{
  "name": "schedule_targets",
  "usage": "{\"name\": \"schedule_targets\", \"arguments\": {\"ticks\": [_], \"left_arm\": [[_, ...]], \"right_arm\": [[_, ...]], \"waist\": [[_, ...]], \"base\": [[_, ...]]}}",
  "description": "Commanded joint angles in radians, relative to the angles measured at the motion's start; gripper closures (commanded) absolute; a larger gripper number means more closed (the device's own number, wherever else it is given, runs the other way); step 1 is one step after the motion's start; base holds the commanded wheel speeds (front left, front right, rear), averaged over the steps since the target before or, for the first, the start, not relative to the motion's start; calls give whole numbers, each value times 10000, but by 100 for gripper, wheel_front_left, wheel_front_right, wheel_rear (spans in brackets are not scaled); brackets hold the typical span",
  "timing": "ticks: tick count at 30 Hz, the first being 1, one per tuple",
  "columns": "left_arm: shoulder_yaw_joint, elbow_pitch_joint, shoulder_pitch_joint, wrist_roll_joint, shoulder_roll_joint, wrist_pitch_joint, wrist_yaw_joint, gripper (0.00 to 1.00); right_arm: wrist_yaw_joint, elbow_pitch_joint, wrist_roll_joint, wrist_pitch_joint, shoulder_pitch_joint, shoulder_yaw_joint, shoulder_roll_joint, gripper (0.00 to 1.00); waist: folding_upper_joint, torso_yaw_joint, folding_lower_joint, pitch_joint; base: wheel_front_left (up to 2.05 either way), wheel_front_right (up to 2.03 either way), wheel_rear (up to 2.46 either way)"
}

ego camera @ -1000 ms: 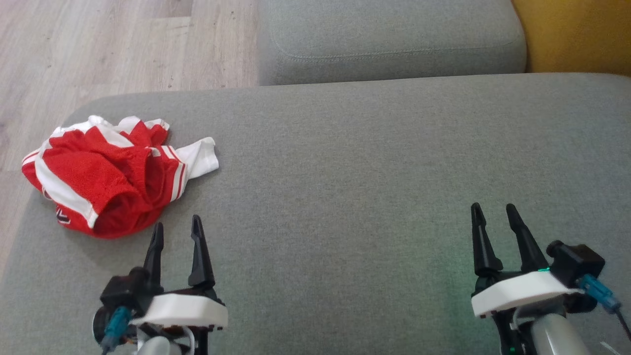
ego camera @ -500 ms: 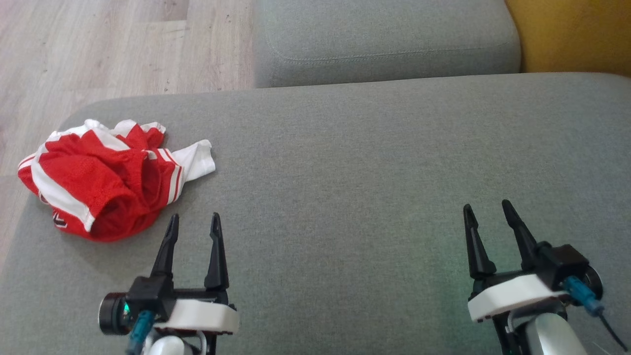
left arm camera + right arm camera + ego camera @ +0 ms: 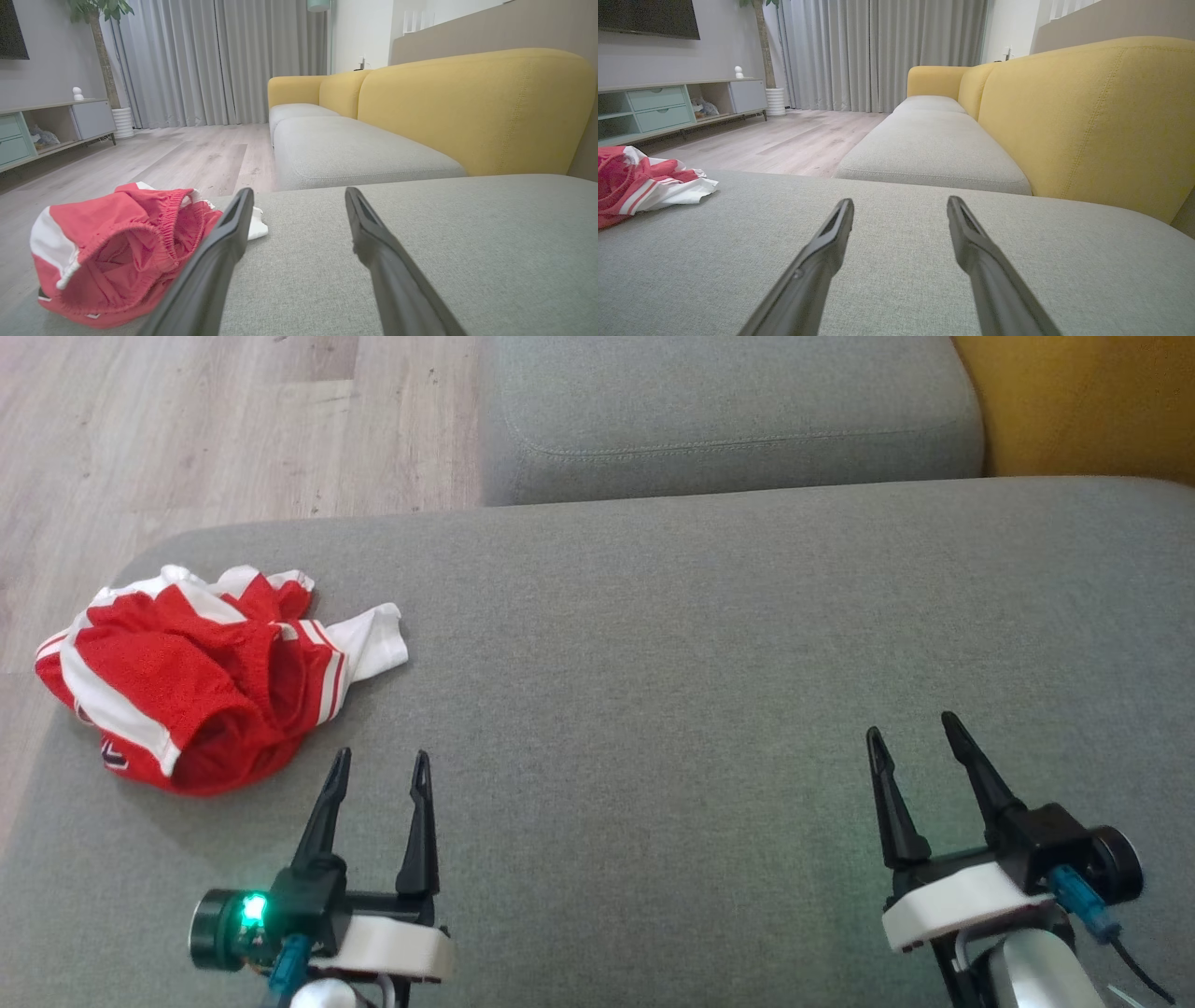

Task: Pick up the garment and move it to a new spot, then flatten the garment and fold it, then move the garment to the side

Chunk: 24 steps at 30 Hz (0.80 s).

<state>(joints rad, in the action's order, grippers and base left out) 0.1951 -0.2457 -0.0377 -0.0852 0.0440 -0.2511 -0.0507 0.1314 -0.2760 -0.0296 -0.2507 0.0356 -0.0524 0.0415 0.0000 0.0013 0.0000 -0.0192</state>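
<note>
The garment (image 3: 201, 677), red with white stripes, lies crumpled near the left end of the grey seat cushion (image 3: 653, 663). In the left wrist view the garment (image 3: 117, 247) sits just left of my fingers, its elastic waistband facing me. My left gripper (image 3: 383, 763) hovers open just right of and nearer than the garment, nothing between its fingers. My right gripper (image 3: 913, 725) stands open over bare cushion far to the right. The right wrist view has the garment (image 3: 642, 184) at its left edge.
A second grey cushion (image 3: 728, 420) lies beyond the first, with the yellow backrest (image 3: 1083, 401) on the right. Wooden floor (image 3: 187, 429) drops off past the cushion's left and far-left edges. A low media cabinet (image 3: 668, 107) stands across the room.
My left gripper has shifted right and turned a little, now with a green light showing on its wrist. The right gripper turned slightly in place. The garment lies as before.
</note>
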Motion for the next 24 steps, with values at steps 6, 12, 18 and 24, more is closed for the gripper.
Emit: {"name": "schedule_targets", "arguments": {"ticks": [6,12,18,24], "left_arm": [[-527,164,-730,49,62,-107,174,0],[-564,99,-710,39,62,-107,139,0],[-725,198,-654,99,62,-107,-89,0],[-829,248,-576,95,62,-107,-284,0]], "right_arm": [[-7,283,103,-111,555,-172,87,0],[-7,286,137,-111,525,-110,87,0],[-7,331,121,-111,509,-140,87,0],[-7,350,74,-111,429,-95,87,0]], "waist": [[0,-15,0,2],[0,153,0,3],[0,667,0,75],[0,1857,0,167]], "base": [[0,0,0],[0,0,0],[0,0,0],[0,0,0]]}}
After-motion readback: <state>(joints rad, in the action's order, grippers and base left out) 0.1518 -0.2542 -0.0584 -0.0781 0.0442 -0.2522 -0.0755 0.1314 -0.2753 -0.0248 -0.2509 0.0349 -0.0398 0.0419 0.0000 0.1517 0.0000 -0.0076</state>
